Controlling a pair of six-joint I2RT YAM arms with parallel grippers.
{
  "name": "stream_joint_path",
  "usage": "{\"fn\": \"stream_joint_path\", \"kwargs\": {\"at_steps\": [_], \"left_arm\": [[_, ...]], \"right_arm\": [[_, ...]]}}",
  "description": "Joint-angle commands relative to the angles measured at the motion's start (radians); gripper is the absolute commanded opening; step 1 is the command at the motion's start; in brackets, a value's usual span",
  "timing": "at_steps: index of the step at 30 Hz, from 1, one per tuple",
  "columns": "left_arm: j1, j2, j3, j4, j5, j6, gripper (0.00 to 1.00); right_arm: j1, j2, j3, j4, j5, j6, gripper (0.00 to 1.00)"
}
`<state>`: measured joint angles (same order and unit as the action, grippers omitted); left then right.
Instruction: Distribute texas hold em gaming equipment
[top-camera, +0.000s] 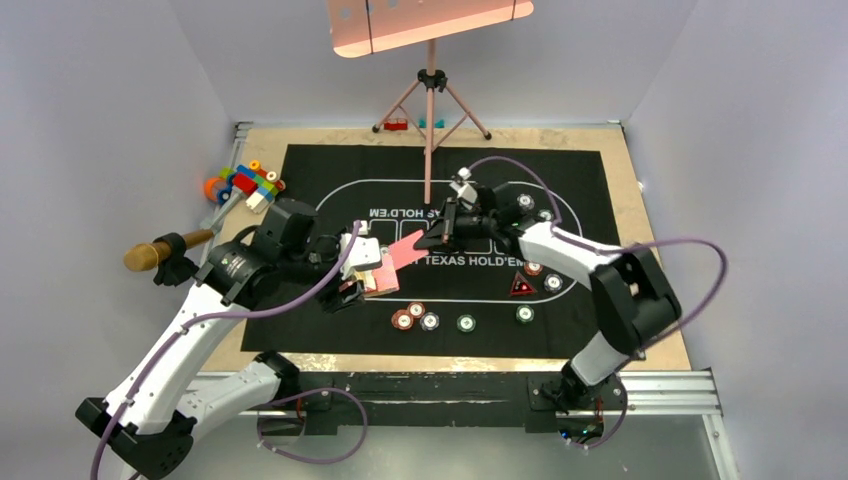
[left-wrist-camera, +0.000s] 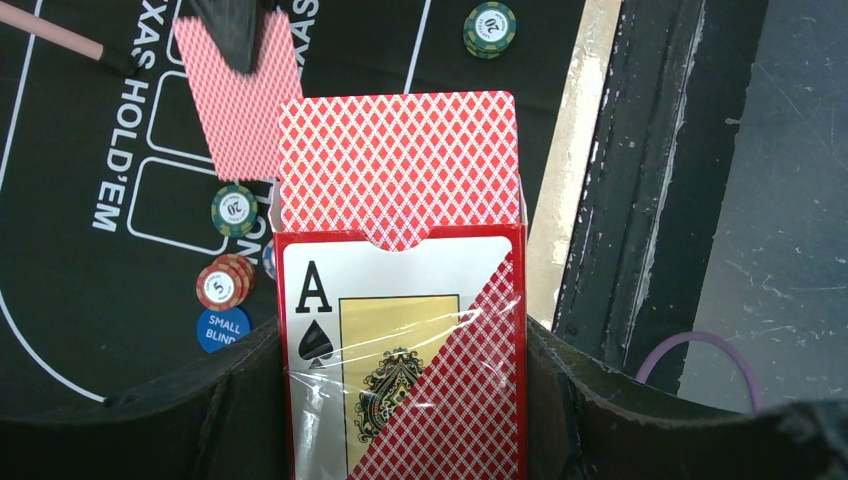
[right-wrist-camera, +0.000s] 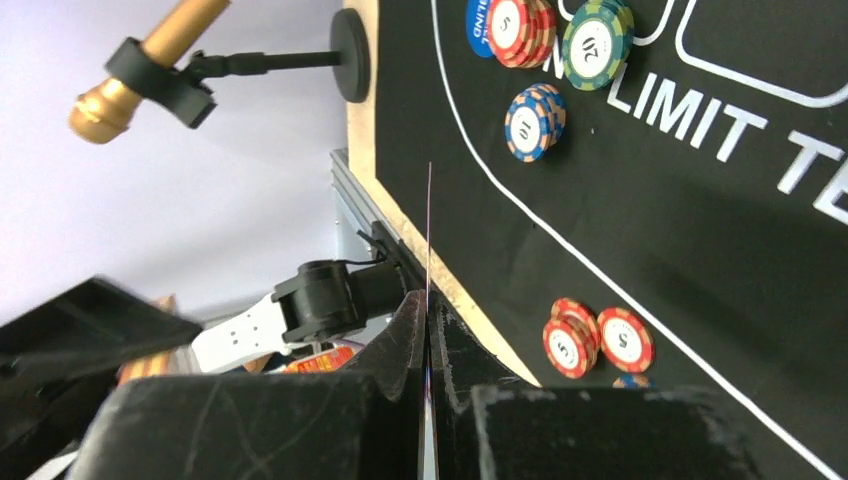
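Right pincer (right-wrist-camera: 428, 310) is squeezed almost shut on one thin red-backed playing card (right-wrist-camera: 428, 230), gripping it by one end. From its own camera the card is just an edge-on sliver. Left pincer (left-wrist-camera: 400, 385) is clamped around a red cardboard card box wrapped in cellophane (left-wrist-camera: 400, 350), ace of spades on the front, mouth pointing toward the card.

In the overhead view the card hangs over the middle of the black printed felt mat (top-camera: 330, 170), at about 8 o'clock from the right pincer. Its free end is right by the box mouth, and I can't tell if it's fully clear.

Small round striped poker chips (top-camera: 416, 315) sit in a loose row at 6 o'clock from the card, near the counter's front edge. The dark red-marked triangle (top-camera: 520, 287) is at roughly 4 o'clock.

My take: this is a deal in progress. I'd pull the card straight along its length until it's clear of the box. Then level it and set it on bare felt, away from the chips, before letting go. The box hand shouldn't budge.
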<state>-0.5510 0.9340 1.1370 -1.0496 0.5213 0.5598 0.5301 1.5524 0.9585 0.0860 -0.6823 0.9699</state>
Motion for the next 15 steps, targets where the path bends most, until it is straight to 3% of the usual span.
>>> {"fn": "stream_joint_path", "kwargs": {"at_steps": [1, 8, 15], "left_arm": [[-0.002, -0.024, 0.038, 0.019, 0.033, -0.008, 0.09], [-0.003, -0.018, 0.049, 0.016, 0.041, -0.006, 0.09], [-0.001, -0.017, 0.044, 0.014, 0.046, -0.004, 0.08]], "right_arm": [[0.053, 0.099, 0.142, 0.112, 0.009, 0.012, 0.0], [0.153, 0.427, 0.379, 0.191, 0.06, 0.077, 0.0], [0.208, 0.632, 0.532, 0.272, 0.112, 0.168, 0.0]]}}
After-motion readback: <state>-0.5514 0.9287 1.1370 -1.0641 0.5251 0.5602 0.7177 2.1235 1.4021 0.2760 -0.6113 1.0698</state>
